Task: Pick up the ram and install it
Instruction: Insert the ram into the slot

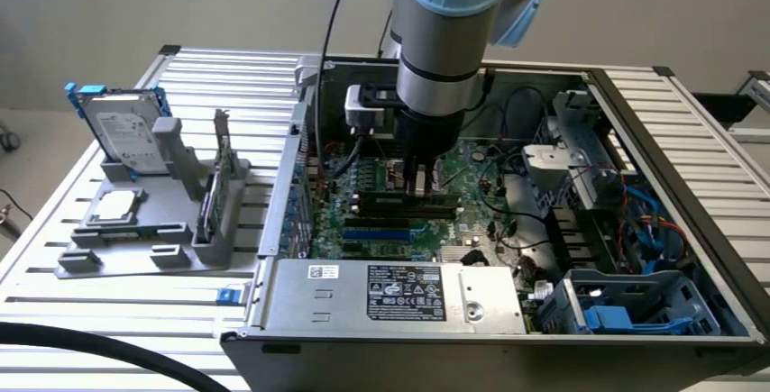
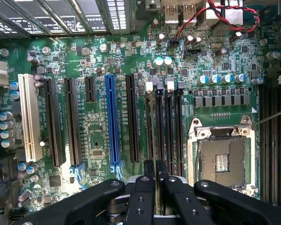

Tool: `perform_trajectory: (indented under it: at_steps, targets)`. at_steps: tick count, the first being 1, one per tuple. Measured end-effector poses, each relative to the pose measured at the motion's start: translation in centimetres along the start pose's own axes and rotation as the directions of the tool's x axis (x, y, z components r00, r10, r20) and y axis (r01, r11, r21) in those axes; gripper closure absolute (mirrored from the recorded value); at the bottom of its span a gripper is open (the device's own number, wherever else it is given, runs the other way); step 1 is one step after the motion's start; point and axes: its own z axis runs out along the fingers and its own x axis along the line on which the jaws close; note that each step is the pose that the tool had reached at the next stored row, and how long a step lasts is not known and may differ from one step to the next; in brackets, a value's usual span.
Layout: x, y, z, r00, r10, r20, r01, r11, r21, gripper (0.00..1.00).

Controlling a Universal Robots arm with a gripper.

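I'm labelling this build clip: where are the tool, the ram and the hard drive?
tool [image 2: 156, 165]: wrist view, midway between its fingertips.
ram [image 1: 382, 200]: exterior view, its exposed length beside the tool.
hard drive [image 1: 124, 135]: exterior view, its labelled face.

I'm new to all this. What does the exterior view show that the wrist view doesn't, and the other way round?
Exterior view alone: the robot arm, the grey holder beside the computer case with a hard drive standing in it, and the power supply. Wrist view alone: the empty processor socket and a white slot. Both: the green motherboard and the gripper, shut on the ram.
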Motion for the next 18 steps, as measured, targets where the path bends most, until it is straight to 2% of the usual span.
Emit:
perform_trajectory:
  at_steps: [18]
  targets:
    - [0.04, -0.02, 0.72, 1.0, 0.0, 0.0002, 0.0, 1.0, 0.0037, 0.86]
